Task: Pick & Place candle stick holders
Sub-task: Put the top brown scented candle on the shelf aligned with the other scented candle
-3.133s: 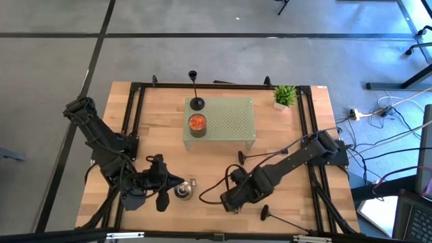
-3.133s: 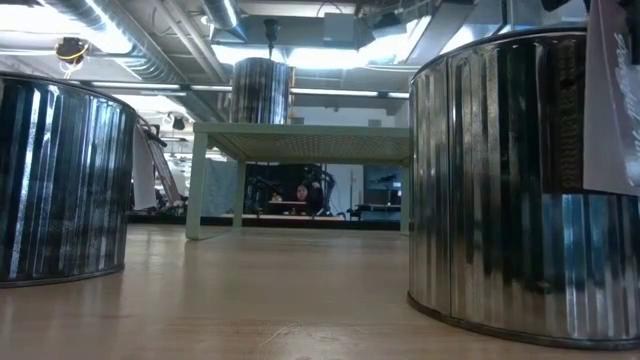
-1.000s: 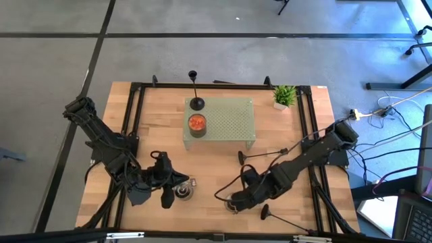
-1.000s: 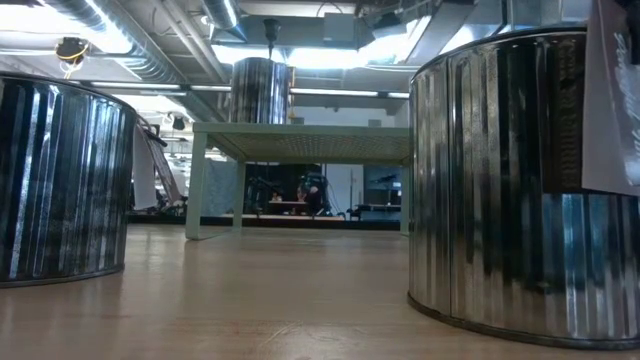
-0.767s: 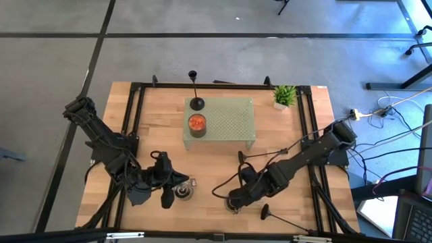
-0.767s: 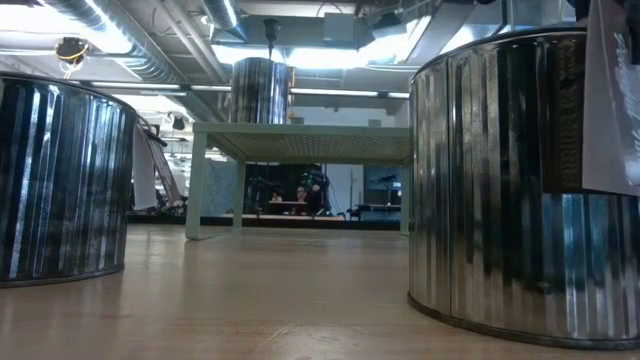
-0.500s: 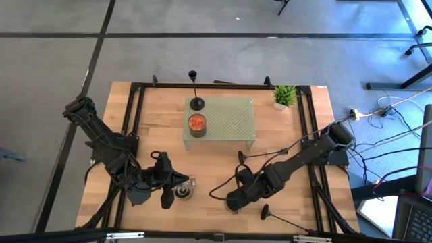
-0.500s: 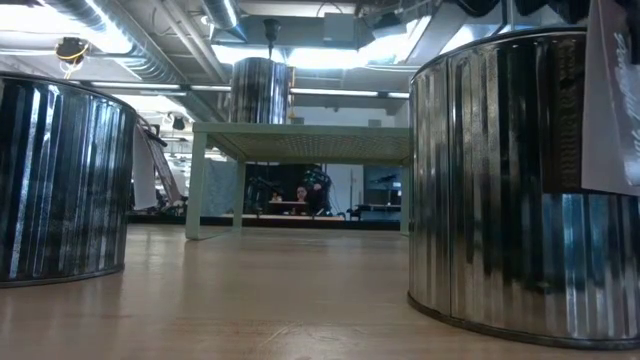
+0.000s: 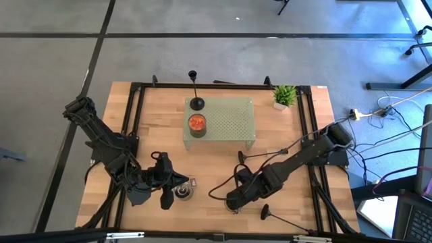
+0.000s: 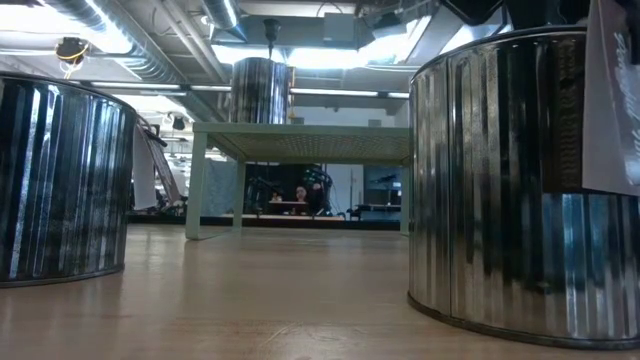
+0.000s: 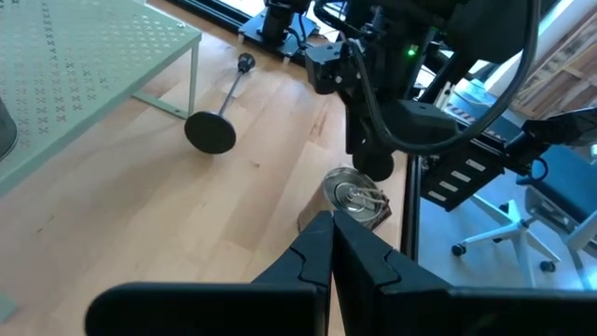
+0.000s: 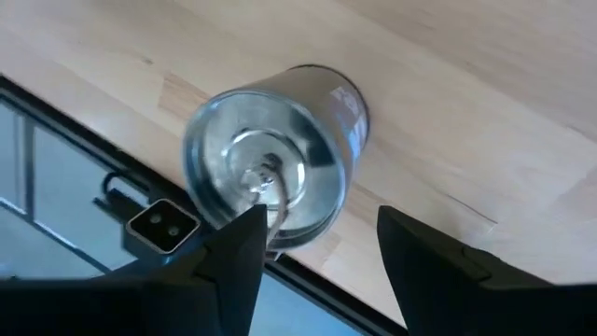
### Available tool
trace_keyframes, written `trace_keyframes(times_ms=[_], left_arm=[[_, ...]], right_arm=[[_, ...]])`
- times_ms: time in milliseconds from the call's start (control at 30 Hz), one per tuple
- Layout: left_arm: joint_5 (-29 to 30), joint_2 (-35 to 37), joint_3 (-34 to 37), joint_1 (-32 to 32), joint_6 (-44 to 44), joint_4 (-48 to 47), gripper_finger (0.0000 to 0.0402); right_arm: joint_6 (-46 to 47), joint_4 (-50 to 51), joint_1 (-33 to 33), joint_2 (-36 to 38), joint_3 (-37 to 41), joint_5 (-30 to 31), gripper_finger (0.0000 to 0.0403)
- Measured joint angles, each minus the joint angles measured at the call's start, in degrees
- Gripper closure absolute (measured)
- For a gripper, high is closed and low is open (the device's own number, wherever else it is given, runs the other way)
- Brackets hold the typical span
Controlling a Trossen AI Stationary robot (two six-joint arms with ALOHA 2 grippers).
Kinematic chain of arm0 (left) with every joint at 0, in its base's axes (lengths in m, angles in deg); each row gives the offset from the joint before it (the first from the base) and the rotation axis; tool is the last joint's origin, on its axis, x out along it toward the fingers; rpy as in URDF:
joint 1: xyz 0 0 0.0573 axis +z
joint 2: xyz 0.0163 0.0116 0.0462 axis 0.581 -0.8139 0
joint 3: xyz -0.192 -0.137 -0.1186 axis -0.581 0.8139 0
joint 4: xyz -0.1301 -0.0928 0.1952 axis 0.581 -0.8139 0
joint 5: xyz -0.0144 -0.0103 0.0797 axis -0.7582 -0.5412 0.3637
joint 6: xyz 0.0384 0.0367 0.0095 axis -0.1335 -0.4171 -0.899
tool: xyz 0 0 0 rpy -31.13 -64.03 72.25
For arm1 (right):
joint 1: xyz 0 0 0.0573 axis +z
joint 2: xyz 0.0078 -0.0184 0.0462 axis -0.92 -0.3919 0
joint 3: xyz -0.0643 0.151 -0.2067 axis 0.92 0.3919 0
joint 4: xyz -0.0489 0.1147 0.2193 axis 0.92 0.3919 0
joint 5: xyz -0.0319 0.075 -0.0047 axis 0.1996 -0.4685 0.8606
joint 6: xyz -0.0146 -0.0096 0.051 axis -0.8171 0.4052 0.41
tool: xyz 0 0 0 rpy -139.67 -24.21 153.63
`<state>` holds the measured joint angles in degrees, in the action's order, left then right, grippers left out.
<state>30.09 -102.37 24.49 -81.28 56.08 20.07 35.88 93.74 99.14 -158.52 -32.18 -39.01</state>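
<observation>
My right gripper [image 12: 312, 247] hangs half open over a silver can [image 12: 270, 163] at the near bench [image 9: 297, 135] edge, gripping nothing. Left gripper [image 11: 331, 252] is closed, empty. One candle holder [image 9: 195, 91] stands on the green rack [image 9: 229, 121]; another [image 11: 219, 112] lies beside it, and a third [image 9: 280, 218] lies near the can.

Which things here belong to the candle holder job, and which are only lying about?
Job: upright candle stick holder at the green rack's corner; two more lying on the table.
Lying about: orange can, silver cans, small plant.
</observation>
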Motion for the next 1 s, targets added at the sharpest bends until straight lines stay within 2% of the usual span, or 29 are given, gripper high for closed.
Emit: trace_keyframes(times_ms=[333,700,1000], left_arm=[[-0.44,0.00,0.00,0.00,-0.72,-0.02,0.0400],[-0.42,0.00,0.00,0.00,-1.24,-0.07,0.0400],[-0.42,0.00,0.00,0.00,-1.66,-0.17,0.0400]], right_arm=[[0.30,0.54,-0.02,-0.42,0.02,0.51,0.0195],[0.40,-0.26,-0.31,-1.57,0.05,0.88,0.0240],[0.31,-2.21,-0.42,-2.87,0.02,0.31,0.0244]])
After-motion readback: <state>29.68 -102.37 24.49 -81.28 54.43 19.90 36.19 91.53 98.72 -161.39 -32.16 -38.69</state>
